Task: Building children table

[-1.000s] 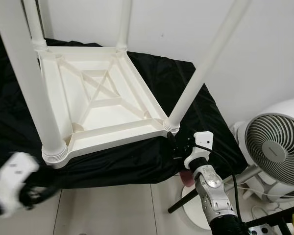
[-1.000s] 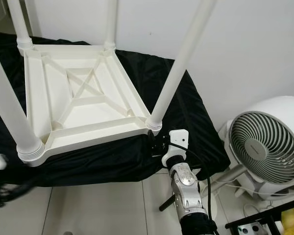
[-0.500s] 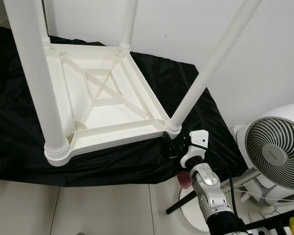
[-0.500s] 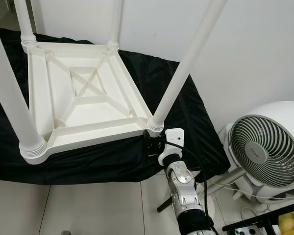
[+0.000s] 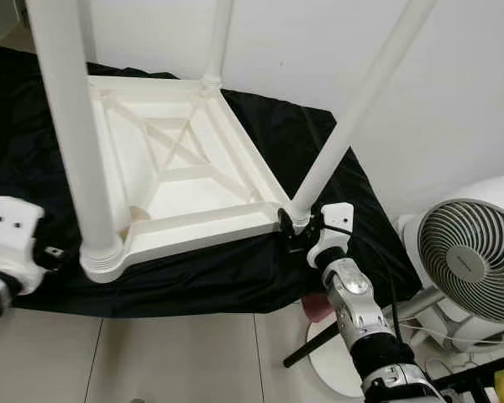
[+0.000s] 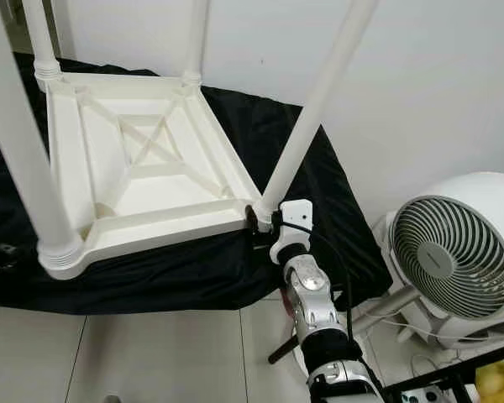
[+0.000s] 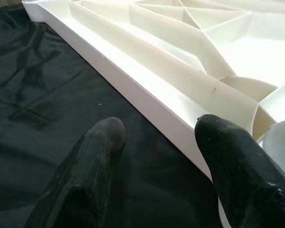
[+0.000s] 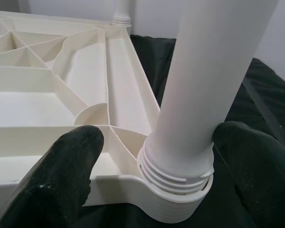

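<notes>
A white plastic children's table [image 5: 185, 168] lies upside down on a black cloth [image 5: 277, 126], its legs pointing up. My right gripper [image 5: 299, 230] is open at the base of the near right leg [image 5: 353, 117]. In the right wrist view the two fingers [image 8: 71, 161] stand either side of that leg's threaded collar [image 8: 175, 185]. My left gripper [image 5: 55, 254] is at the table's left side, beside the near left leg [image 5: 76, 134]. It is open [image 7: 161, 127], one finger [image 7: 97, 152] over the cloth and the other against the table's rim [image 7: 147, 95].
A white fan [image 5: 470, 260] on a stand is close by on the right, with cables and a black rod at its foot. A white wall [image 5: 454, 84] runs behind the cloth. Pale floor tiles [image 5: 151, 353] lie in front.
My left arm, low and blurred a second ago, has come up beside the table's near left corner. My right gripper has pushed forward around the base of the near right leg.
</notes>
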Robot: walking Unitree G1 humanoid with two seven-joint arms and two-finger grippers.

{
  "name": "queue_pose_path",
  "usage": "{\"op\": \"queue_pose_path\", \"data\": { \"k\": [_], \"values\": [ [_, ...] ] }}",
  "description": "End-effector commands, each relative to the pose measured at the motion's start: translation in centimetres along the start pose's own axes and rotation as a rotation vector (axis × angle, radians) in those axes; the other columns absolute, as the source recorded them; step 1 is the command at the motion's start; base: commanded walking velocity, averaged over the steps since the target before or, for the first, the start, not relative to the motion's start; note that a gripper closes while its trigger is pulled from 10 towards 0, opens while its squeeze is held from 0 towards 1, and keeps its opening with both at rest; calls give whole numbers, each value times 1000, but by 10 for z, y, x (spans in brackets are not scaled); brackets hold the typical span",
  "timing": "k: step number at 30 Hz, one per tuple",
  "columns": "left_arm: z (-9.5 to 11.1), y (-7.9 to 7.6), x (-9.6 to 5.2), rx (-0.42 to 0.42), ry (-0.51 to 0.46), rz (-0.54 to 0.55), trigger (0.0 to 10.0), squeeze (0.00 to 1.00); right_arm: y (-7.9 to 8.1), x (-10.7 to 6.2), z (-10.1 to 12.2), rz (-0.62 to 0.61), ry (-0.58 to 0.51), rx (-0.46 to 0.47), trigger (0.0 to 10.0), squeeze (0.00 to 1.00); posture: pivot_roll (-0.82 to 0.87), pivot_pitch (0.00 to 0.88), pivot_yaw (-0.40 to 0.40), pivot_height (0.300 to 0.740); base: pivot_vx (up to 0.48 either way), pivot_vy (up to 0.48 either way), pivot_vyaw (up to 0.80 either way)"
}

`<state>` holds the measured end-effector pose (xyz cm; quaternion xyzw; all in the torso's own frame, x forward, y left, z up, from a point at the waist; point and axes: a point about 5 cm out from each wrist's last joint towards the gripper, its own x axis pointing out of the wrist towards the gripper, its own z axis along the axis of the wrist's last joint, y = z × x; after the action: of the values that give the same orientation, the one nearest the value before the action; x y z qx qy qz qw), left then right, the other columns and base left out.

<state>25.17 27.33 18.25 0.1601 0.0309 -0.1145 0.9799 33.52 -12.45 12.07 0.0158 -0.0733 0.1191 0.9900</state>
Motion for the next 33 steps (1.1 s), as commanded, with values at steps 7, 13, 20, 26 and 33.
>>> {"op": "queue_pose_path", "data": {
  "k": [7,13,20,26,33],
  "values": [
    [3,-52,20,-78,-43,-184,10000,0,-13,20,10,-78,-15,-9,10000,0,223,52,-187,740,0,0,0],
    [17,-93,34,-136,-109,-280,10000,0,-24,37,24,-138,-27,-13,10000,0,230,51,-193,740,0,0,0],
    [31,-132,44,-177,-164,-367,10000,0,-23,34,18,-163,-17,-15,10000,0,223,50,-191,740,0,0,0],
    [36,-146,50,-179,-179,-404,10000,0,-25,26,7,-193,0,-8,10000,0,206,54,-184,740,0,0,0],
    [32,-128,61,-117,-164,-339,10000,0,-25,14,-6,-238,15,4,10000,0,198,53,-183,740,0,0,0]
  ]
}}
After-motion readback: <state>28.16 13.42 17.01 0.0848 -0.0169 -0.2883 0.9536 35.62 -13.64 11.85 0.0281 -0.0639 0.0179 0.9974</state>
